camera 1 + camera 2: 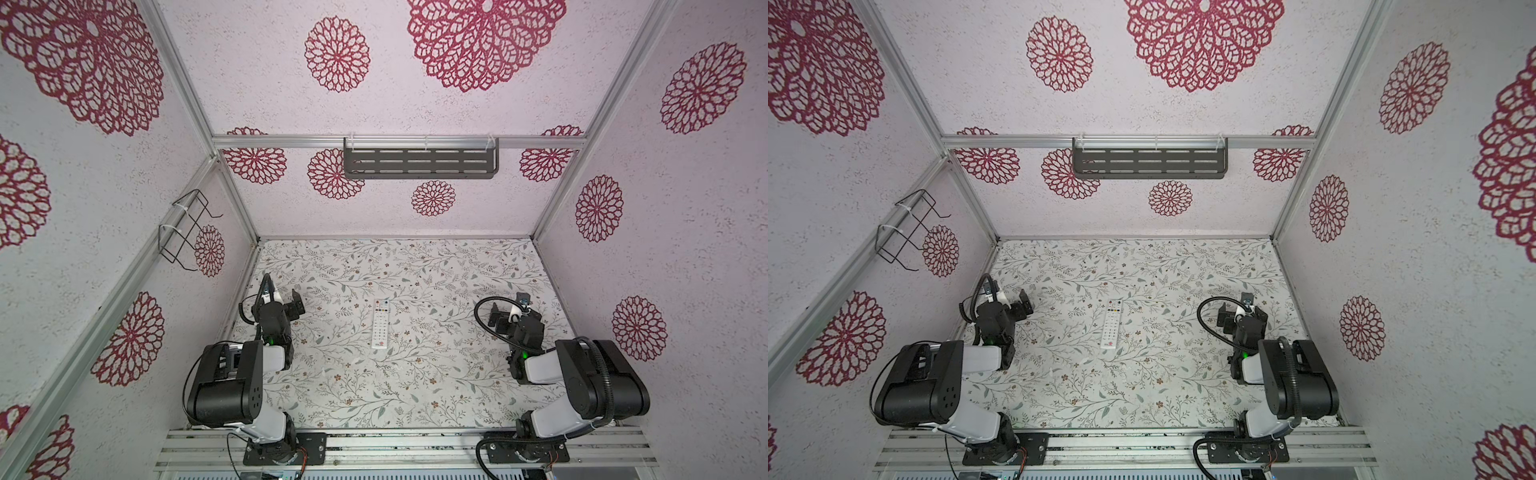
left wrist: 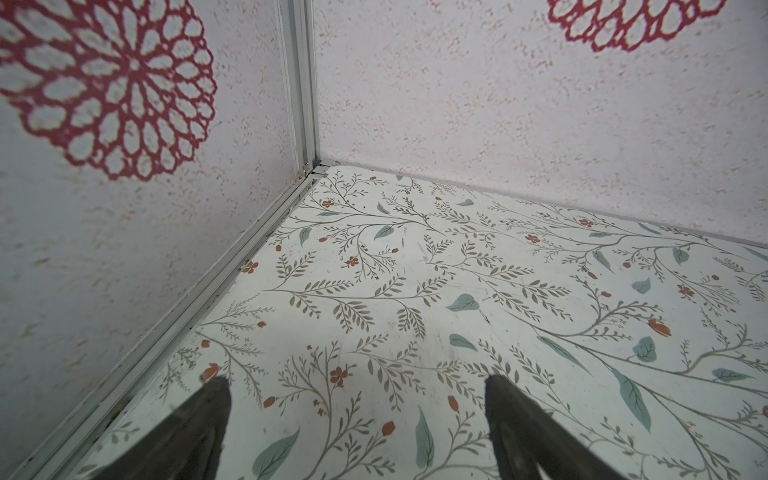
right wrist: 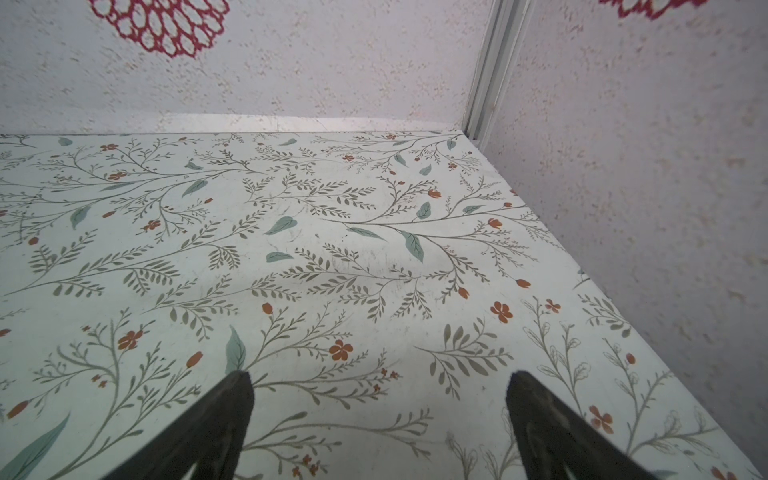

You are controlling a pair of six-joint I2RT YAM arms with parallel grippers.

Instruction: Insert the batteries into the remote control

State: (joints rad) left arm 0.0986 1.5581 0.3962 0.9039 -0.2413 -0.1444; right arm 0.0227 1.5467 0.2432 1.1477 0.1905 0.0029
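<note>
Buttons-up at the middle of the table (image 1: 415, 395): remote control (image 1: 380, 323) (image 1: 1112, 324) – flanked, well apart, by left gripper (image 2: 354, 379) and right gripper (image 3: 380, 374), each with jaws spread wide, holding nothing

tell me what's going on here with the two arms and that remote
Nothing is being handled. A slim white rectangular plastic remote control lies buttons-up on the floral-patterned table, between the two arms. The left gripper and the right gripper are both open and empty, each off to its own side, apart from the remote. No batteries can be made out in any view.
</note>
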